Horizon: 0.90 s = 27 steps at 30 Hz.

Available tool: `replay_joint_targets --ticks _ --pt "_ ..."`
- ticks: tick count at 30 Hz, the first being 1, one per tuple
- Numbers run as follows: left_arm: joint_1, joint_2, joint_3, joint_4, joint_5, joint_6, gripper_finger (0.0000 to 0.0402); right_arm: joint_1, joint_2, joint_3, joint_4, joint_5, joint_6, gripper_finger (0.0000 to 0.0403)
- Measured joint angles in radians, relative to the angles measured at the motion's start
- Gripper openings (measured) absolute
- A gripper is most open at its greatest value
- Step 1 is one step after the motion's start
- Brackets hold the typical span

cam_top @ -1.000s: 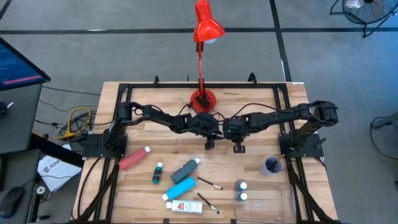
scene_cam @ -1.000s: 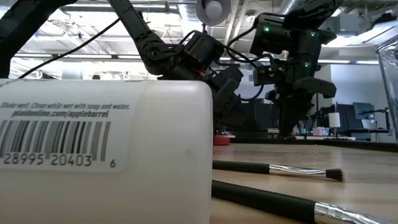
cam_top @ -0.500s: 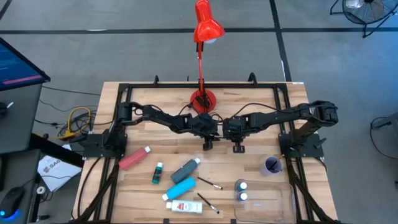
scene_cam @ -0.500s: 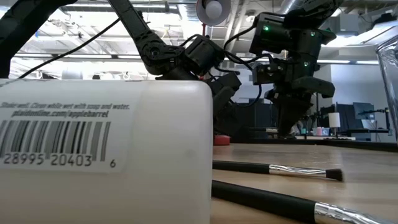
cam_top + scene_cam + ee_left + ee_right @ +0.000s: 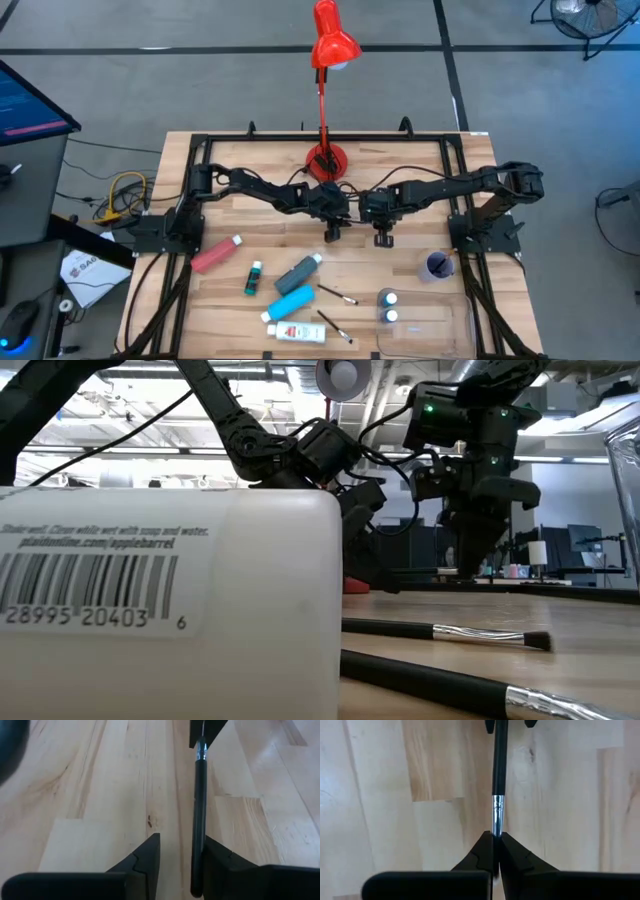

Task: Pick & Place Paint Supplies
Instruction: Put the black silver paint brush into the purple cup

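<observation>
Mid-frame in the high view, both grippers meet over one brush.

The right gripper [image 5: 496,851] has its fingers pinched tight on the metal ferrule of the brush [image 5: 499,775]. The left gripper [image 5: 180,862] is at the handle end, fingers apart, with the handle lying against one of them, so it's loose there. Lower in the high view sit the rest: a pink tube [image 5: 214,254], a small green bottle [image 5: 254,277], a grey tube [image 5: 299,271], a blue tube [image 5: 288,302], a white tube [image 5: 295,331] and two more brushes [image 5: 337,293], well apart from the grippers. Two capped bottles [image 5: 387,305] stand at the lower right.
</observation>
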Motion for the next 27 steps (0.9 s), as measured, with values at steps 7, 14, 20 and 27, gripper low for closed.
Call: replay_joint_targets --ticks 7,14,20,27 --pt "-0.005 0.001 0.004 0.004 -0.001 0.009 0.0092 -0.009 0.000 0.000 0.000 -0.043 0.067 0.0001" --pt "-0.027 0.001 0.012 0.005 -0.043 0.062 0.0092 -0.014 0.000 0.000 0.001 -0.060 0.104 0.0001" --pt "-0.050 0.001 0.012 0.005 -0.124 0.137 0.0092 -0.014 0.000 0.000 0.013 -0.066 0.104 0.0001" --pt "-0.051 0.001 0.013 0.011 -0.140 0.140 0.0092 -0.014 0.000 0.000 0.023 -0.066 0.100 0.0006"
